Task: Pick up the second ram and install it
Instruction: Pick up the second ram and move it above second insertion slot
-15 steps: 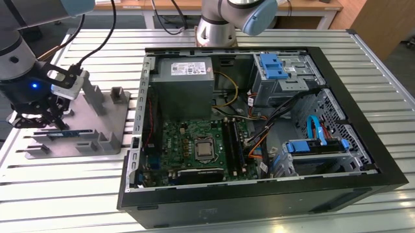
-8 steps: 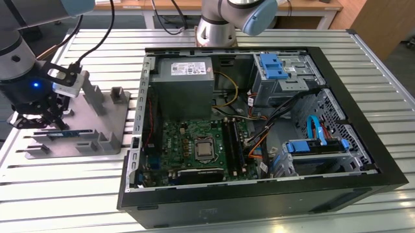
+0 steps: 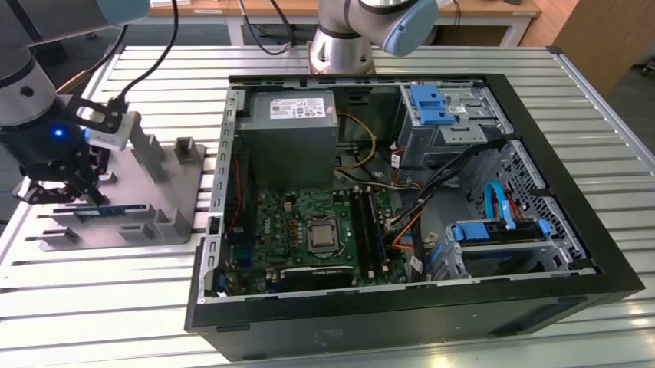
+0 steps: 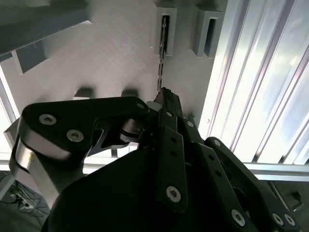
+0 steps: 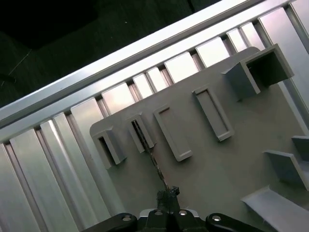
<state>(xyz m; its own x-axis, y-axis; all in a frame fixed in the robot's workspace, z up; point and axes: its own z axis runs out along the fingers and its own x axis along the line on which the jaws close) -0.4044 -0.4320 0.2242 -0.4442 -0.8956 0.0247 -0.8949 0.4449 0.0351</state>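
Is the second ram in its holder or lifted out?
In. The second ram stands on edge, far end slotted in the gray holder block; the hand is at its other end.

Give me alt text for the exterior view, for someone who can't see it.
The arm's end effector is at the second ram in gray holder blocks on a plate at the exterior view's left; an open computer case with its motherboard exposed lies beside it.
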